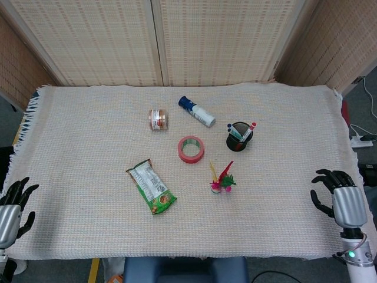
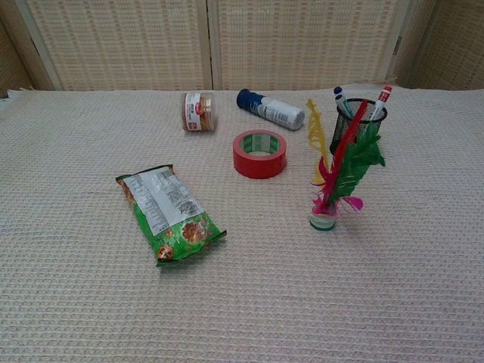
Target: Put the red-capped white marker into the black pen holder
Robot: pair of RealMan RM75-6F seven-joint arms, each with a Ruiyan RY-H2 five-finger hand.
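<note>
The red-capped white marker point(image 1: 248, 130) point(image 2: 380, 99) stands tilted inside the black mesh pen holder point(image 1: 238, 140) point(image 2: 349, 127), next to a blue-capped pen. My right hand point(image 1: 340, 200) hovers over the table's near right corner, empty, fingers spread apart, far from the holder. At the near left corner my left hand point(image 1: 12, 206) is also empty with its fingers spread. Neither hand shows in the chest view.
A feathered shuttlecock point(image 1: 222, 180) point(image 2: 336, 174) stands just in front of the holder. Red tape roll point(image 1: 191, 148), blue-capped white bottle point(image 1: 197, 111), small jar point(image 1: 157, 119) and green snack bag point(image 1: 151, 186) lie on the woven cloth point(image 1: 82, 141).
</note>
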